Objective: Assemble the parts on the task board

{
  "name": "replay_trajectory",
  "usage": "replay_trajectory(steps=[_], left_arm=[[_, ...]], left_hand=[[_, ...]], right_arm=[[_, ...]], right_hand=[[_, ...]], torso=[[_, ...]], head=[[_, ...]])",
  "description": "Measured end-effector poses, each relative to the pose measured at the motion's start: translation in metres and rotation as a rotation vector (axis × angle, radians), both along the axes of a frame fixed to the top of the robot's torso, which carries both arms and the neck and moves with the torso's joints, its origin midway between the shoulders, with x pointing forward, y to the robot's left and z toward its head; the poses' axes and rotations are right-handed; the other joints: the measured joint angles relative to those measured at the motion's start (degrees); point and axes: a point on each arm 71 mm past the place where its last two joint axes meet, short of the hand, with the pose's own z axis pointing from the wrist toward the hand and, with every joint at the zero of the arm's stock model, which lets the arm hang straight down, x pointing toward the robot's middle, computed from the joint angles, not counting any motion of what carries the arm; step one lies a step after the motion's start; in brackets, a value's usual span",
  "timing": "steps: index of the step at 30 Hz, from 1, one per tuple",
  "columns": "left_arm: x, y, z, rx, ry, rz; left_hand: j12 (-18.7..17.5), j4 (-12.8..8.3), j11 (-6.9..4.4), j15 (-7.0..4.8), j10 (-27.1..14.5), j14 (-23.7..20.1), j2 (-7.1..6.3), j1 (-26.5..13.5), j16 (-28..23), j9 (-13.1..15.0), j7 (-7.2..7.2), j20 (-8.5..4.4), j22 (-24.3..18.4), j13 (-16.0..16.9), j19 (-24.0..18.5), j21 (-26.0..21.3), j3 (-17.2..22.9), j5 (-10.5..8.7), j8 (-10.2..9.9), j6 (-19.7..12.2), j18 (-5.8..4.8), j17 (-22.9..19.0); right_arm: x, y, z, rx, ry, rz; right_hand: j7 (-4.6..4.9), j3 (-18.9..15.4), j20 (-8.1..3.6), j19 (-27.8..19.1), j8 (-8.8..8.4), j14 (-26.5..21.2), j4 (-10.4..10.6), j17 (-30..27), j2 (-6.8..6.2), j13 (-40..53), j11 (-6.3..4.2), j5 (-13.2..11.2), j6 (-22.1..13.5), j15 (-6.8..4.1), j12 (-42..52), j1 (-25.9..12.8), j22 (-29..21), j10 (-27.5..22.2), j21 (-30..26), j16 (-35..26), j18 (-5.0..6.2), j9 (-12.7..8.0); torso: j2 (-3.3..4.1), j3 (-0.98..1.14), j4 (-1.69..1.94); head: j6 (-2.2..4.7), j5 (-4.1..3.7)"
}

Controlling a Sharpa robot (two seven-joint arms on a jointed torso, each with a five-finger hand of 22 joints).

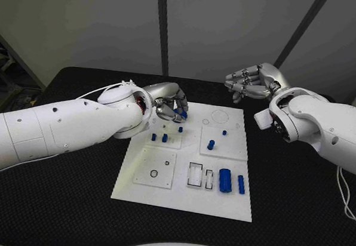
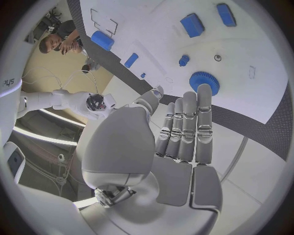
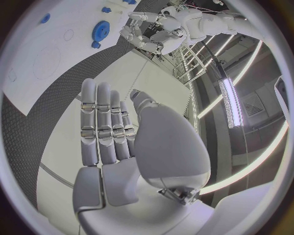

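The white task board point(image 1: 189, 191) lies in the middle of the black table. Small blue pegs point(image 1: 211, 143) stand in its middle, and two blue cylinders point(image 1: 225, 180) lie near its right edge. My left hand point(image 1: 170, 103) hovers over the board's far left corner, fingers straight and side by side point(image 2: 186, 127), holding nothing. A blue gear point(image 2: 204, 80) sits on the board just beyond those fingertips. My right hand point(image 1: 252, 82) hangs above the table past the board's far right corner, its fingers point(image 3: 104, 122) stretched out and empty.
A recessed rectangular frame point(image 1: 195, 175) and a small ring point(image 1: 153, 172) sit on the board's near half. A thin circle outline point(image 1: 220, 114) marks its far right part. Black table point(image 1: 307, 204) surrounds the board. A cable point(image 1: 347, 202) trails at the right.
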Motion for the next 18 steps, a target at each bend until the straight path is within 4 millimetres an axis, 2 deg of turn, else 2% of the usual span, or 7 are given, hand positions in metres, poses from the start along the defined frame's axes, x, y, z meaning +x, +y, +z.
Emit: replay_trajectory(steps=[2, 5, 8, 9, 10, 15, 18], left_arm=[[-0.001, -0.004, -0.004, 0.028, -0.012, -0.023], [-0.003, -0.008, -0.011, 0.075, -0.025, -0.057], [-0.004, -0.011, -0.017, 0.112, -0.034, -0.080], [-0.005, -0.011, -0.018, 0.120, -0.035, -0.085], [-0.005, -0.011, -0.019, 0.126, -0.037, -0.090], [-0.006, -0.013, -0.023, 0.153, -0.043, -0.108], [-0.006, -0.014, -0.023, 0.162, -0.044, -0.114]], left_hand=[[-0.69, -0.04, 0.00, -0.05, 0.00, 0.87, 0.00, 0.00, 1.08, -0.58, -0.24, -0.11, 0.31, -1.01, 0.74, 0.51, -0.58, 0.00, -0.56, 0.41, 0.00, -0.29], [-1.67, 0.05, 0.24, -0.17, 0.25, 2.20, 0.01, 0.01, 3.82, -1.43, -0.30, -0.19, 3.31, -2.39, 3.42, 4.71, -1.42, 0.00, -1.19, 1.36, 0.00, 0.08], [-2.18, 0.21, 0.26, -0.27, 0.82, 4.74, 0.46, 0.46, 9.28, -2.19, -0.31, -0.32, 6.88, -3.56, 6.08, 9.59, -2.23, 0.00, -1.93, 2.18, -0.08, 3.65], [-2.34, 0.22, 0.25, -0.33, 1.21, 5.58, 0.46, 0.46, 11.08, -2.44, -0.33, -0.42, 8.20, -3.89, 7.00, 11.37, -2.23, 0.00, -2.19, 2.38, -2.58, 4.91], [-2.34, 0.41, 0.04, -0.39, 1.41, 6.41, 0.46, 0.46, 12.76, -2.65, -0.27, -0.44, 9.56, -4.20, 7.96, 13.22, -2.43, 0.00, -2.28, 2.60, -3.14, 6.15], [-3.18, 0.53, -0.16, -0.77, 3.06, 10.07, 0.92, 0.92, 19.75, -3.60, -0.16, -0.75, 15.96, -5.62, 12.19, 22.01, -2.86, 0.00, -3.24, 4.16, -3.14, 11.64], [-3.72, 0.53, -0.14, -0.77, 3.43, 11.32, 0.92, 0.92, 22.09, -4.01, -0.11, -0.92, 18.36, -6.30, 13.59, 25.23, -2.86, 0.00, -3.68, 4.81, -3.13, 13.59]], right_arm=[[0.000, 0.000, 0.000, 0.000, -0.002, -0.002], [0.000, 0.001, 0.000, 0.002, -0.004, -0.003], [0.000, 0.001, 0.000, 0.003, -0.005, -0.003], [0.001, 0.001, 0.000, 0.003, -0.005, -0.004], [0.001, 0.001, 0.000, 0.003, -0.006, -0.004], [0.001, 0.001, 0.000, 0.003, -0.006, -0.006], [0.001, 0.002, 0.000, 0.004, -0.005, -0.005]], right_hand=[[0.23, 0.34, 0.17, -0.56, 0.24, -0.63, -0.01, -0.35, 0.15, -0.82, 0.21, 0.00, 0.23, 0.03, -0.70, 0.15, -0.45, -0.62, -0.77, -0.94, 0.00, 0.00], [0.39, 0.52, 0.58, -0.97, 0.35, -1.00, -0.07, -0.83, 0.21, -2.06, 0.30, 0.00, 0.39, 0.41, -1.42, 0.21, -1.15, -1.11, -1.80, -2.25, 0.00, 0.00], [0.41, 0.57, 0.58, -0.97, 0.35, -1.00, -0.12, -1.17, 0.20, -2.93, 0.30, 0.00, 0.41, 0.42, -1.69, 0.23, -1.58, -1.11, -2.39, -2.95, -0.01, -0.01], [0.48, 0.57, 0.58, -0.97, 0.35, -1.00, -0.12, -1.27, -0.10, -3.21, 0.30, 0.00, 0.34, 0.42, -1.85, 0.52, -1.74, -1.11, -2.63, -3.24, 0.00, 0.00], [0.63, 0.57, 0.58, -0.97, 0.35, -1.00, -0.12, -1.29, -0.10, -3.37, 0.42, 0.00, 0.19, 0.42, -1.85, 0.52, -1.82, -1.23, -2.72, -3.34, 0.00, 0.00], [0.72, 0.72, 0.58, -0.97, 0.35, -1.00, 0.04, -1.38, -0.10, -3.70, 0.51, 0.00, 0.11, 0.42, -1.85, 0.52, -1.91, -1.32, -2.72, -3.39, 0.00, -0.01], [0.71, 0.73, 0.58, -0.97, 0.35, -1.00, 0.04, -1.43, -0.10, -3.80, 0.51, 0.00, 0.11, 0.42, -1.85, 0.52, -2.00, -1.31, -2.94, -3.62, 0.00, -0.01]], torso=[[-0.01, -0.01, 0.00], [-0.01, -0.01, 0.00], [-0.01, -0.01, 0.00], [-0.01, -0.01, 0.01], [-0.02, -0.01, 0.01], [-0.08, -0.01, 0.02], [-0.08, 0.02, 0.02]], head=[[0.13, -0.07], [0.20, -0.19], [0.25, -0.30], [0.25, -0.34], [0.26, -0.36], [0.18, -0.38], [0.09, -0.36]])
